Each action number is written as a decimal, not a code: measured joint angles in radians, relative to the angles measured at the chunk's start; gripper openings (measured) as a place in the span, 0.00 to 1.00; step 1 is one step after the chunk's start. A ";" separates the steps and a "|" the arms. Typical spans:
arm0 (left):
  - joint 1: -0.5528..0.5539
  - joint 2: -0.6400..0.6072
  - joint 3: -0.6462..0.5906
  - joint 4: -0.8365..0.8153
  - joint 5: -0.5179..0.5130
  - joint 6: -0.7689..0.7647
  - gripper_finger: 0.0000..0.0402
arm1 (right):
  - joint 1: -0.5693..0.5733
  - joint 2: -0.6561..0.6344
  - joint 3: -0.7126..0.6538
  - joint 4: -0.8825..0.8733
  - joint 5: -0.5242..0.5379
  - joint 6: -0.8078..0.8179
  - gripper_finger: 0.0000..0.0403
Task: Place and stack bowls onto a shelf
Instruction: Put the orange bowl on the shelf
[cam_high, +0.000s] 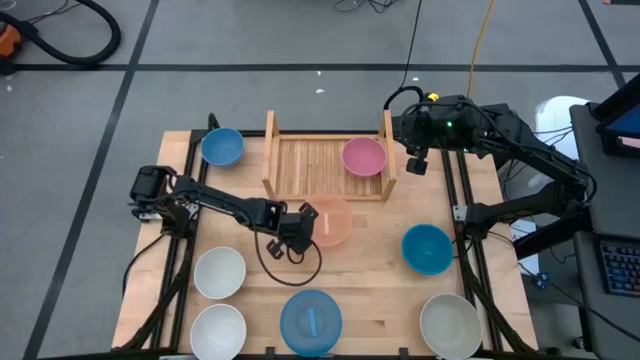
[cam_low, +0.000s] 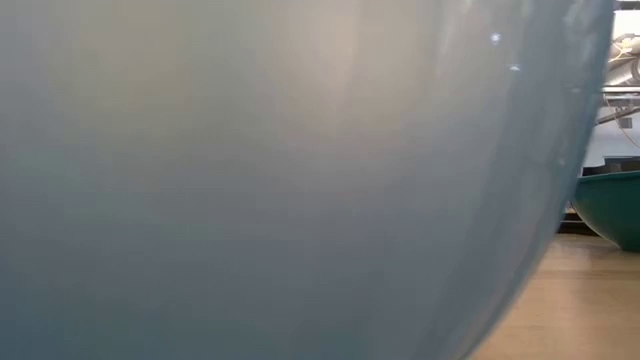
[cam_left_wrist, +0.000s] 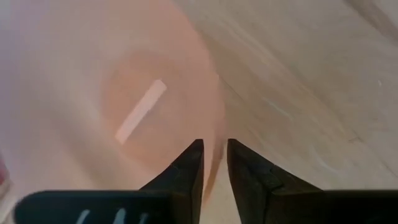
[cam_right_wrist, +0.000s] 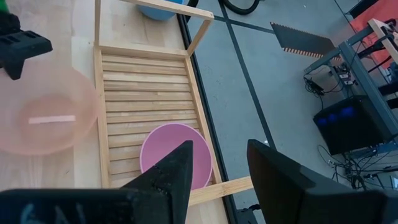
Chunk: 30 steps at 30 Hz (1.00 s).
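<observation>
A peach bowl (cam_high: 332, 221) rests on its base on the table just in front of the shelf (cam_high: 300, 165). My left gripper (cam_high: 306, 218) is at the bowl's left rim. It is open by a narrow gap, with one finger (cam_left_wrist: 186, 174) inside the bowl and the other (cam_left_wrist: 252, 177) outside. A pink bowl (cam_high: 364, 156) sits on the right half of the shelf's slats. My right gripper (cam_right_wrist: 221, 146) hangs open and holds nothing, high above the shelf's right end (cam_high: 415, 160). My left gripper straddles the peach bowl's rim (cam_left_wrist: 214, 134) on the side toward the table's left, its fingers slanting down. A strip of table shows between the outer finger and the bowl's wall. I cannot tell whether the inner finger touches. The bowl sits on the table.
A blue bowl (cam_high: 222, 146) stands left of the shelf. Two white bowls (cam_high: 219, 272) (cam_high: 218, 330) are at the near left, a light-blue bowl (cam_high: 311, 321) at the near middle, a teal bowl (cam_high: 427, 248) at the right, and a grey-beige bowl (cam_high: 449, 325) at the near right. The shelf's left half is bare.
</observation>
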 joint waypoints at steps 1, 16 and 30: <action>0.000 0.000 0.000 0.002 0.001 -0.010 0.15 | 0.000 0.000 0.000 0.000 0.000 0.000 0.36; 0.010 -0.040 0.036 -0.055 -0.014 -0.233 0.02 | 0.000 0.000 0.000 0.000 0.000 0.000 0.36; 0.239 -0.070 0.267 -0.278 -0.044 -0.422 0.02 | 0.000 0.000 0.000 0.000 0.000 0.000 0.36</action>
